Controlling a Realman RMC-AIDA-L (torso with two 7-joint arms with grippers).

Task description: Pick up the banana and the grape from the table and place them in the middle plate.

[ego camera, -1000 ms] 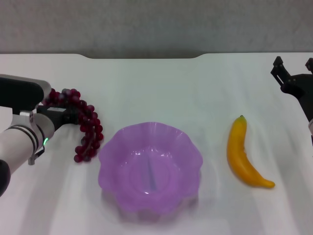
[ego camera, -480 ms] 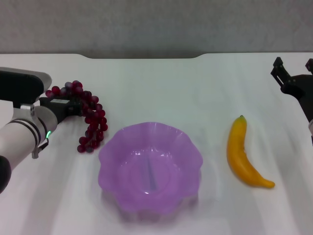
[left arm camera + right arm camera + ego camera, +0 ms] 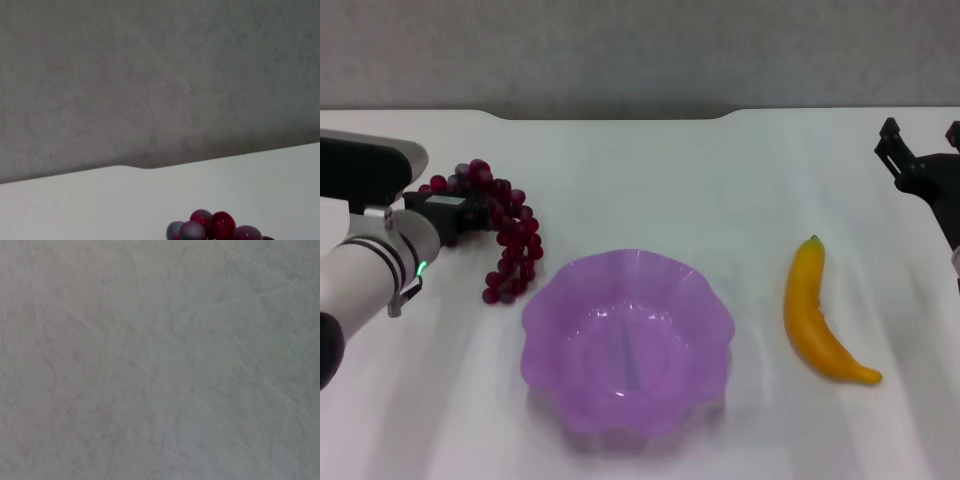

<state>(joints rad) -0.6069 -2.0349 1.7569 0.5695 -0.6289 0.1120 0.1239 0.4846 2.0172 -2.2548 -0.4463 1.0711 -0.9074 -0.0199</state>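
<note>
**Q:** Head view, left side: what does the left claw (image 3: 470, 212) hold, and where?

**A:** It is clamped on the upper end of the grape (image 3: 505, 230). The bunch hangs down from the grip in a curved string. Its lower berries reach close to the white counter (image 3: 650, 180), just left of the middle plate (image 3: 627, 345); whether they touch the counter cannot be told. The left wrist view shows only the top few berries of the grape (image 3: 215, 230) at its lower edge, with the counter (image 3: 100, 200) and a grey wall behind.

**Q:** Where are the other task items?

**A:** The plate sits at the near centre of the counter, with nothing in it. The banana (image 3: 818, 315) lies flat on the counter to the right of the plate and apart from it, its green tip pointing to the far side.

**Q:** And the right claw (image 3: 920, 150)?

**A:** It sits at the far right edge, well apart from the banana. Its two dark fingers stand spread with nothing between them. The right wrist view shows only a plain grey surface.
</note>
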